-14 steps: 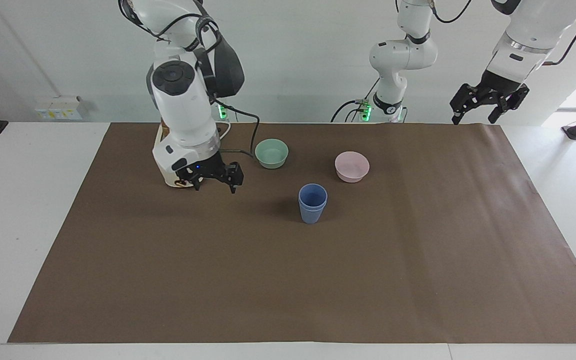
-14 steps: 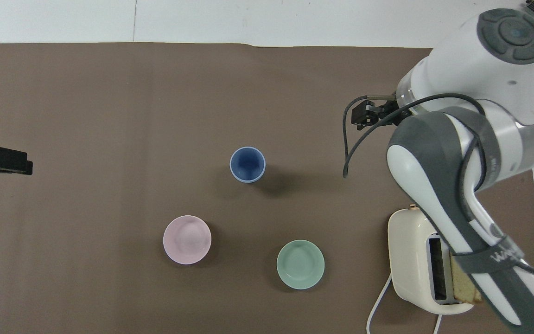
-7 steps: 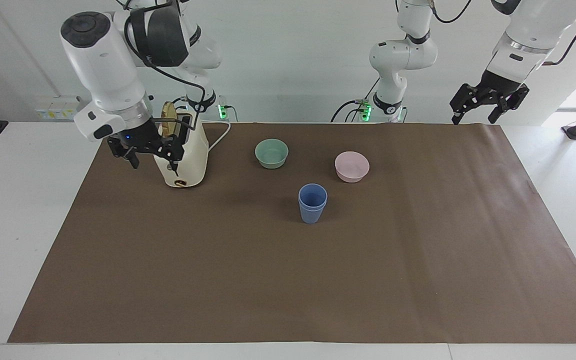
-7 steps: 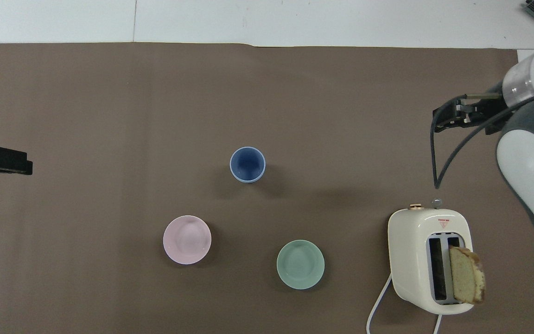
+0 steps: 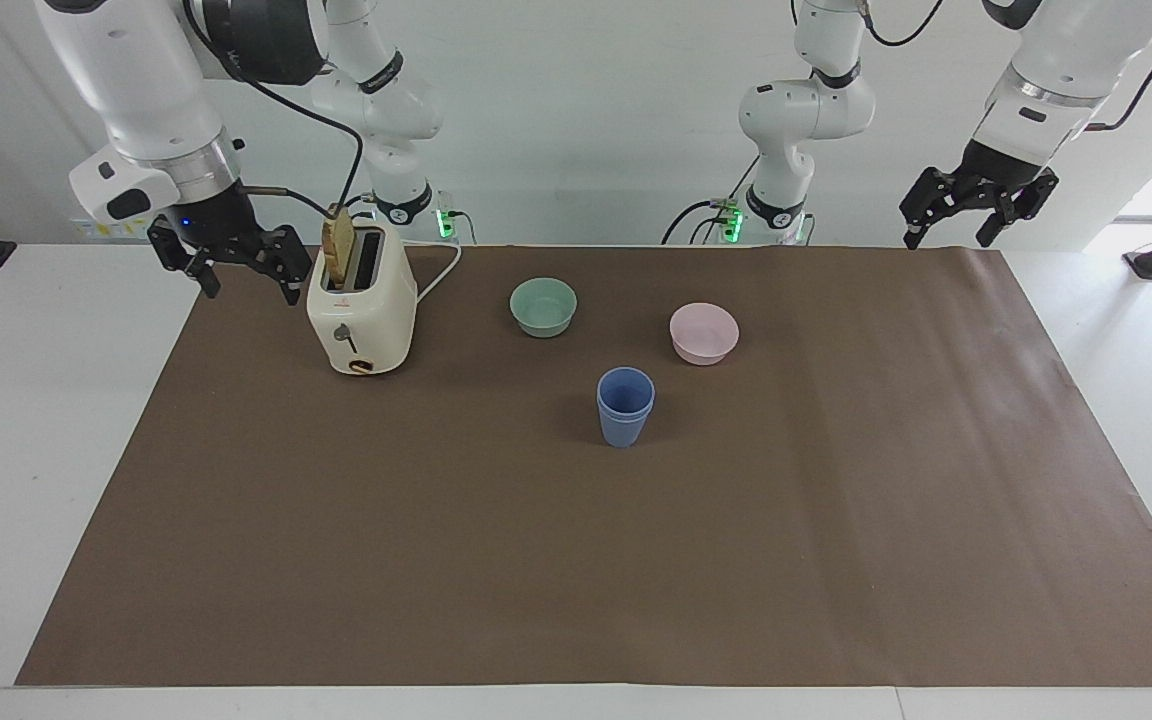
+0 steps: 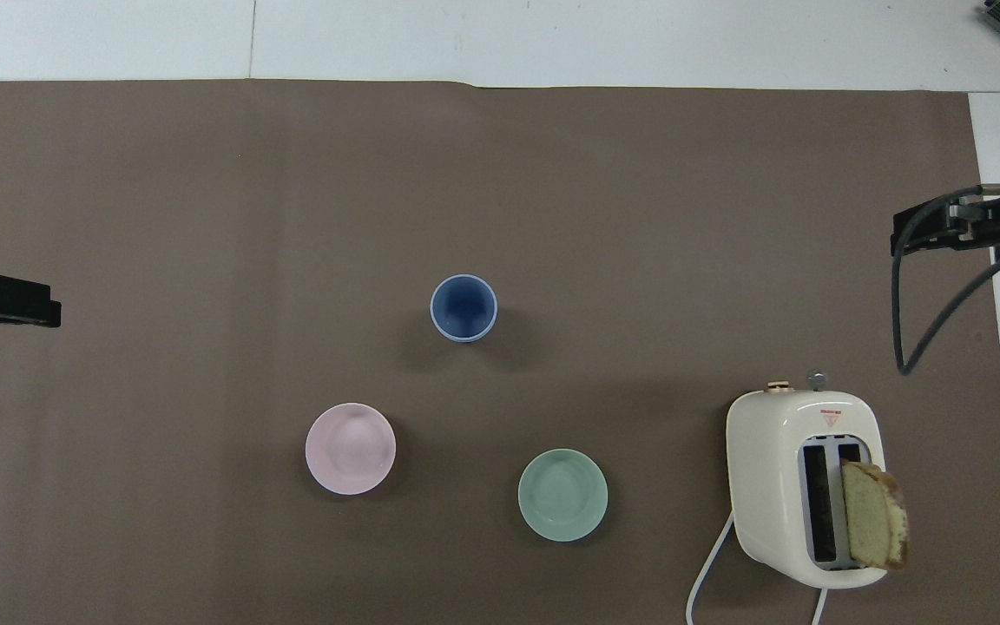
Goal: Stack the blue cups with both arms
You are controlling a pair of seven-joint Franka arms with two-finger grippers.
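The two blue cups [image 5: 625, 405] stand nested one inside the other, upright, near the middle of the brown mat; they also show in the overhead view [image 6: 463, 307]. My right gripper [image 5: 251, 288] is open and empty, raised over the mat's edge beside the toaster at the right arm's end; it also shows in the overhead view [image 6: 925, 230]. My left gripper [image 5: 946, 240] is open and empty, raised over the mat's corner at the left arm's end, where that arm waits; it also shows in the overhead view [image 6: 31, 304]. Neither gripper is close to the cups.
A pale green bowl [image 5: 543, 306] and a pink bowl [image 5: 704, 332] sit nearer to the robots than the cups. A cream toaster [image 5: 361, 310] with a bread slice [image 6: 873, 525] sticking out stands toward the right arm's end. Two smaller white arms [image 5: 796, 120] stand at the table's robot end.
My right gripper has risen and swung away from the cups, past the toaster, to its own end of the table. The toaster is now uncovered. The left arm and cups have not moved.
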